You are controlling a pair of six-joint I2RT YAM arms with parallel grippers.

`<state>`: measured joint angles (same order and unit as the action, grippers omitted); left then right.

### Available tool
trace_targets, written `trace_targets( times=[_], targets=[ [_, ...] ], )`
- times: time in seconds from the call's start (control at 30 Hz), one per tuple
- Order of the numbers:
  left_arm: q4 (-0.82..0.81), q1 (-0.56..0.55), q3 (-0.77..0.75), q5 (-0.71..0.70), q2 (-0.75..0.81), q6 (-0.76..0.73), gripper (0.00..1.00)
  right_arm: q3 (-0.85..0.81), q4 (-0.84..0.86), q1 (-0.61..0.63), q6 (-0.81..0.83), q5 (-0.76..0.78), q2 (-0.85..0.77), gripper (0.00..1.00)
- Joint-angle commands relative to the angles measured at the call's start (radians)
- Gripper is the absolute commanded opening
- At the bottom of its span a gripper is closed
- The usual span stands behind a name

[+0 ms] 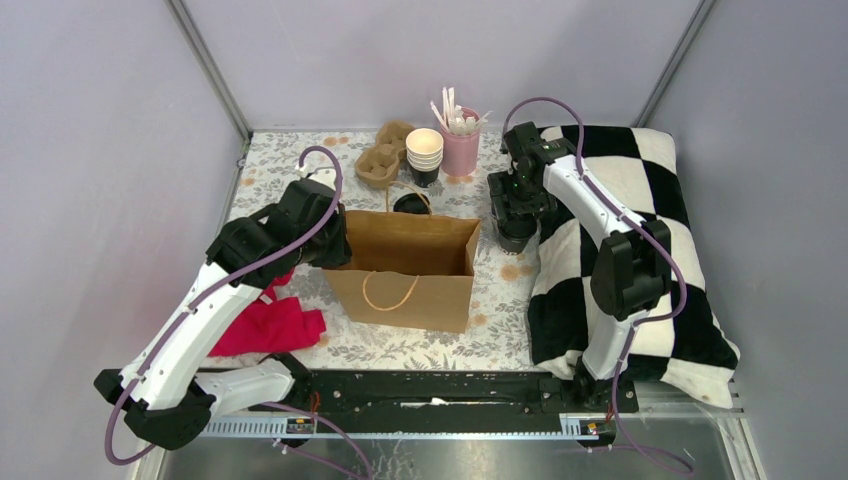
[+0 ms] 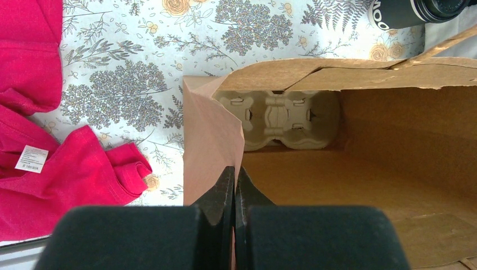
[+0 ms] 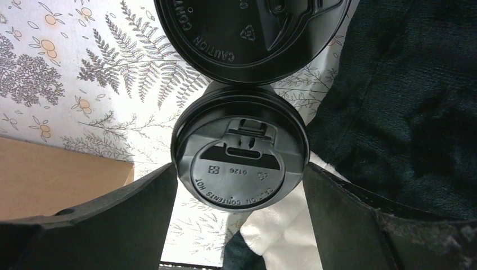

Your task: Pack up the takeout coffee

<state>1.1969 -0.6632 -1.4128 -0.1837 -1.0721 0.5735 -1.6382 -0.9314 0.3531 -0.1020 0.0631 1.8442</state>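
The takeout coffee, a black cup with a round black lid, stands upright on the floral tablecloth beside the checkered cushion. My right gripper straddles it, and both fingertips touch the lid's rim on opposite sides. In the top view the right gripper hangs over that spot, right of the brown paper bag. My left gripper is shut on the bag's left wall and holds the bag's mouth open. A cardboard cup carrier lies inside the bag.
Another black lid sits just beyond the coffee. Behind the bag stand a stack of lidless cups, a pink cup of stirrers, a second cup carrier and a black cup. A red cloth lies left, the checkered cushion right.
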Motion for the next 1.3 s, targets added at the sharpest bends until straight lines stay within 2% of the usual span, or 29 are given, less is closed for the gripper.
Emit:
trace_targets(
  times=[0.0, 0.73, 1.03, 1.27],
  targets=[
    [-0.026, 0.004, 0.003, 0.015, 0.007, 0.003, 0.00, 0.000, 0.006, 0.001, 0.014, 0.018, 0.015, 0.87],
    [-0.028, 0.004, 0.002, 0.013, -0.006, -0.003, 0.00, 0.013, 0.011, 0.001, 0.018, 0.036, 0.027, 0.91],
    [-0.028, 0.004, -0.005, 0.009, -0.012, -0.009, 0.00, 0.020, 0.014, 0.001, 0.020, 0.037, 0.029, 0.89],
    [-0.036, 0.004, -0.010, 0.006, -0.005, -0.009, 0.00, 0.032, 0.008, 0.001, 0.016, 0.037, -0.003, 0.82]
  ],
)
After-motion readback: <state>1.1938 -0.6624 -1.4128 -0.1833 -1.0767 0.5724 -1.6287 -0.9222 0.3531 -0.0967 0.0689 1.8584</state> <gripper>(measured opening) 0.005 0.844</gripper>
